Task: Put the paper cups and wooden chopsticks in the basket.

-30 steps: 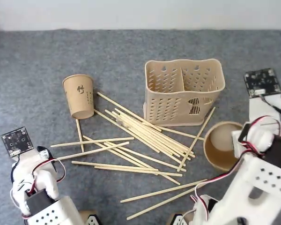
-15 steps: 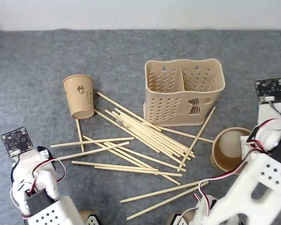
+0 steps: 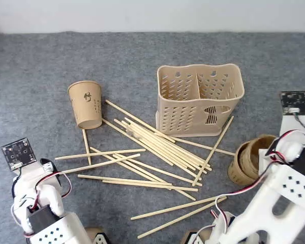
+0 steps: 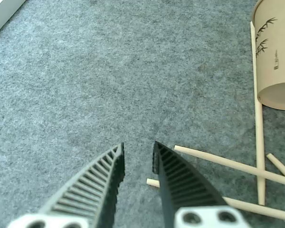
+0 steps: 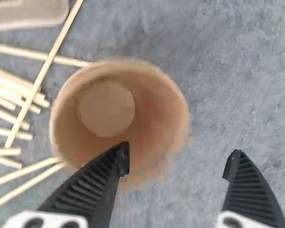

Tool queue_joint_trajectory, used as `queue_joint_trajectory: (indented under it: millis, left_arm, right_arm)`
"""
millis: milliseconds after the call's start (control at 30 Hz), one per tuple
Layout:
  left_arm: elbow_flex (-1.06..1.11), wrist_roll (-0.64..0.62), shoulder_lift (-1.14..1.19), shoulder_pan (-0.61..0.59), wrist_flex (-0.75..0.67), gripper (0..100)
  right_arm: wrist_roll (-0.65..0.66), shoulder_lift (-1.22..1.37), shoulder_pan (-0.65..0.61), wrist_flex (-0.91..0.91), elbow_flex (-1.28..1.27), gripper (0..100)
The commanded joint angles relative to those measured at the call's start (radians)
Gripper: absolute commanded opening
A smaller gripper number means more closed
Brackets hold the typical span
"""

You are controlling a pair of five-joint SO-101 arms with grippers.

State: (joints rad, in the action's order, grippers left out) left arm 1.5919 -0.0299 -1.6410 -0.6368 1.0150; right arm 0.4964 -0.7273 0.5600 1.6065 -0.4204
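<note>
Grey carpet covers the worktop [image 3: 35, 61]. At the lower right of the high view a paper cup [image 3: 248, 161] sits tipped beside the right arm, well apart from the basket [image 3: 193, 119], which stands upright at upper centre. The right pincer [image 5: 179, 152] is spread wide and holds nothing. One finger lies over the cup's near wall and the other hangs over bare carpet outside it, so the rim sits between them; whether the first finger touches the paper cannot be told. The step in hand looks like letting go of this cup. To grasp it again, the pincer should settle with one finger inside the mouth and one outside, then close gently on the single wall. Thin paper would likely crumple, or the light cup skid away, under a hard or off-centre squeeze. The cup's mouth opens toward the wrist camera with the base visible deep inside, so its long axis runs almost along that line of sight; in the high view the mouth leans to the upper right. It would need turning base-down over a compartment. Chopsticks [image 3: 152, 140] lie scattered mid-frame, most slanting from upper left to lower right. A second cup [image 3: 85, 104] is at left, wide end toward the top. The left pincer [image 4: 138, 146] hangs narrowly parted and empty over carpet.
</note>
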Motion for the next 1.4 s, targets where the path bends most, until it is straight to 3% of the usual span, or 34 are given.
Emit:
queue_joint_trajectory:
  millis: [0,367,700,933,1067,1267,1367]
  left_arm:
    - [-0.001,0.005,-0.011,0.003,-0.021,9]
    - [-0.021,0.003,-0.011,0.020,-0.018,10]
    - [-0.139,0.009,-0.005,0.206,-0.014,10]
    - [-0.349,0.008,0.000,0.394,0.124,17]
    - [-0.429,0.009,0.017,0.436,0.138,18]
    - [-0.628,0.009,0.365,0.451,0.141,18]
    - [-0.785,0.009,0.626,0.450,0.141,18]
  right_arm:
    - [-0.051,-0.007,0.001,-0.077,0.011,31.4]
    - [-0.066,-0.019,-0.088,-0.058,0.012,29.6]
    - [-0.066,-0.147,-0.128,0.168,0.160,29.5]
    - [-0.124,-0.297,-0.211,0.182,0.031,29.5]
    - [-0.137,-0.378,-0.252,0.182,-0.035,29.5]
    - [-0.138,-0.501,-0.275,0.182,-0.087,29.0]
    - [-0.138,-0.553,-0.275,0.180,-0.095,20.3]
